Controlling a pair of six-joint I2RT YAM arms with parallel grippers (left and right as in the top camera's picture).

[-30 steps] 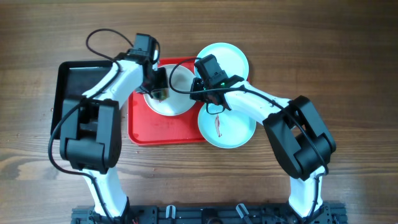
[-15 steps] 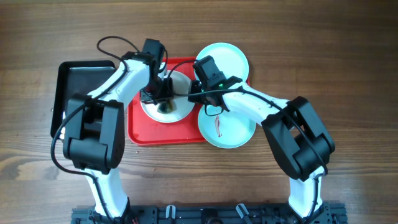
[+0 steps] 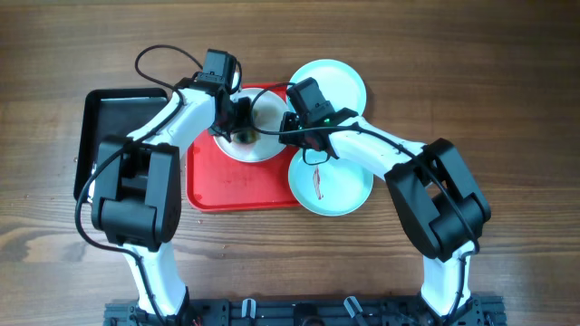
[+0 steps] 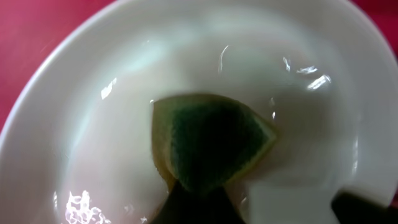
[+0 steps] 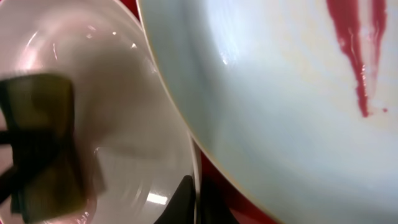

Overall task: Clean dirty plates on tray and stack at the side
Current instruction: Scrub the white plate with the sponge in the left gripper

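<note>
One white plate (image 3: pixel 268 112) on tray (image 3: pixel 237 186) holds sponge (image 4: pixel 211 140) pinched by left gripper (image 3: pixel 239 127); right gripper (image 3: pixel 288 128) unclear.

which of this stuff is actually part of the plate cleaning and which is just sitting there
Part of the job:
- white plate
- sponge, held on it by the left gripper
- smeared turquoise plate
- other turquoise plate
- red tray

Just lying about:
- black tray, left of the red tray
</note>
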